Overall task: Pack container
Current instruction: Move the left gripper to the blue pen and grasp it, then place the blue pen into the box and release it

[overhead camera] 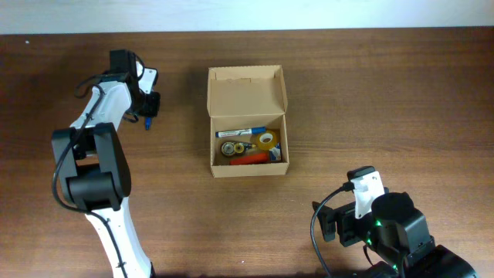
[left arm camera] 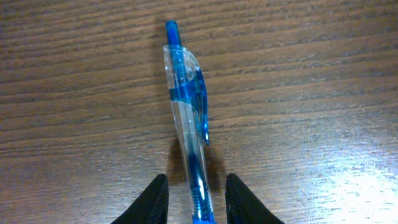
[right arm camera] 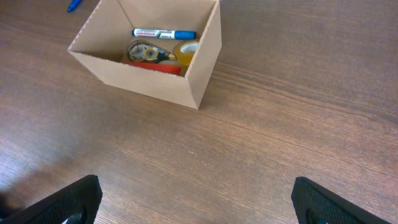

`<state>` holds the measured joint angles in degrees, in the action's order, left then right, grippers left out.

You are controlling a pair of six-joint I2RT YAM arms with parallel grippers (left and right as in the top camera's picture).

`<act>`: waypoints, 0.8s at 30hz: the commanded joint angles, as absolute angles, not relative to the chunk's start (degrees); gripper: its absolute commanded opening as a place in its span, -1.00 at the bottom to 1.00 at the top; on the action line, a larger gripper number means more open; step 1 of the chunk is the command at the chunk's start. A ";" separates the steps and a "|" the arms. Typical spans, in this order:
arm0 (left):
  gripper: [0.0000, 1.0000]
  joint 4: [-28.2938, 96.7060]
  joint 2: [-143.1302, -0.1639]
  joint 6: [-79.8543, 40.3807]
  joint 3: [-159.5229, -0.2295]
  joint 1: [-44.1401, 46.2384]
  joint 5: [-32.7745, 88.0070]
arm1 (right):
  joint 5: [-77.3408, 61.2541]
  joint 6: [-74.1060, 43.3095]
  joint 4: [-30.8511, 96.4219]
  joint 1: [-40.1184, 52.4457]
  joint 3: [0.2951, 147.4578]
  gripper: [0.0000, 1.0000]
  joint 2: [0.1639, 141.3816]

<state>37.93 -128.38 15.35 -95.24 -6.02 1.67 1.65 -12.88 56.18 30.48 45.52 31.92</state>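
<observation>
**Overhead view.** The container [overhead camera: 247, 166], a small rectangular plain brown cardboard box, sits on the dark brown wooden table [overhead camera: 386, 100] near its centre. The opening faces up. The hinged lid flap [overhead camera: 247, 85] stands open on the far side. The long axis of the box body runs left to right across the table.

Inside the container lie:
- a white marker with blue ends [overhead camera: 241, 131]
- a yellowish tape roll [overhead camera: 267, 139]
- a round correction-tape dispenser [overhead camera: 234, 147]
- a red object [overhead camera: 255, 157]

The left gripper [overhead camera: 147, 114] is down at the table, well to the left of the container, over a blue translucent plastic pen [overhead camera: 147, 122]. The right gripper [overhead camera: 345, 224] is near the front edge, well apart from the container. Nothing lies between either gripper and the box.

**Left wrist view.** The pen [left arm camera: 186, 118] lies flat on the table [left arm camera: 323, 93]. Its long axis runs straight away from the camera, with the push-button end farthest. The barrel passes between the two black fingertips [left arm camera: 154, 202] of the left gripper [left arm camera: 198, 208]. The jaws are apart, with a gap on each side of the barrel.

**Right wrist view.** The container [right arm camera: 186, 78] stands ahead with one corner turned toward the camera. The marker [right arm camera: 165, 34], tape roll [right arm camera: 186, 50], dispenser [right arm camera: 149, 53] and red object [right arm camera: 155, 66] are visible inside. The pen [right arm camera: 73, 5] shows at the top left edge. The right gripper [right arm camera: 199, 208] has its fingers [right arm camera: 68, 202] spread wide and holds nothing.
</observation>
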 commanded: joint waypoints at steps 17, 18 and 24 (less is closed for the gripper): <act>-0.97 54.74 -126.52 14.17 -111.74 -2.66 2.79 | 2.15 -12.62 56.14 30.79 45.41 0.98 31.59; -0.96 55.44 -125.36 14.17 -113.21 -2.00 2.79 | 2.15 -12.62 56.14 30.79 45.41 0.99 31.59; -0.96 55.00 -111.90 22.52 -115.13 6.63 3.07 | 2.15 -12.62 56.14 30.79 45.41 0.98 31.59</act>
<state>54.72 -118.32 17.47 -113.38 3.66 2.11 1.65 -12.86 56.16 30.48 45.52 31.92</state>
